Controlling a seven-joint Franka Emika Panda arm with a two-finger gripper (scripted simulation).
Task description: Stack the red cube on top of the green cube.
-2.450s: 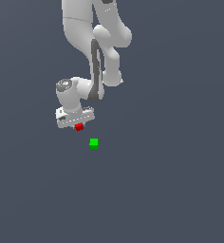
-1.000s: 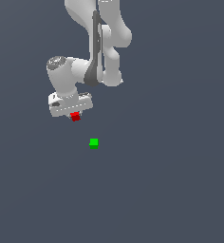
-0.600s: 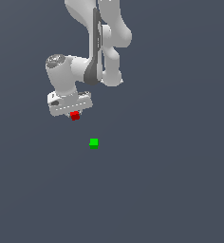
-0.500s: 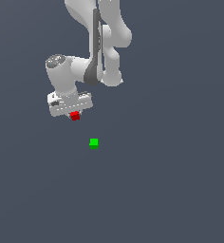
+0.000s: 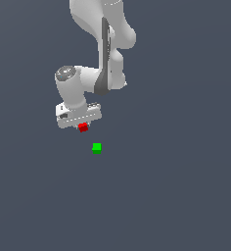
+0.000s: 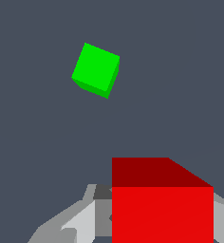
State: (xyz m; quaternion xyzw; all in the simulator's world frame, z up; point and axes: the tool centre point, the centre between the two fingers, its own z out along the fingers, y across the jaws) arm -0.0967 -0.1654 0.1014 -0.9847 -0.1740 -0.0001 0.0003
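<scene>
gripper [image 5: 82,126] closed on the red cube [image 5: 83,127], cube held off the floor, tucked just under the white hand in the exterior view. wrist view confirms: red cube [image 6: 162,204] fills the near field between the grey fingers [image 6: 71,223], faces square to the camera, no visible tilt in the grip. green cube [image 5: 96,147] sits alone on the dark surface, below and toward the exterior view's right of the held cube, apart from it, not yet under it. in the wrist view the green cube [image 6: 96,70] appears turned relative to the red one, so the edges don't line up. handling judgement: both read as small rigid blocks, likely light, flat smooth sides, no give. best hold is what looks in place already, pads on two opposite flat faces near mid-height. risk is slip or twist on release if the stack is off-centre.
</scene>
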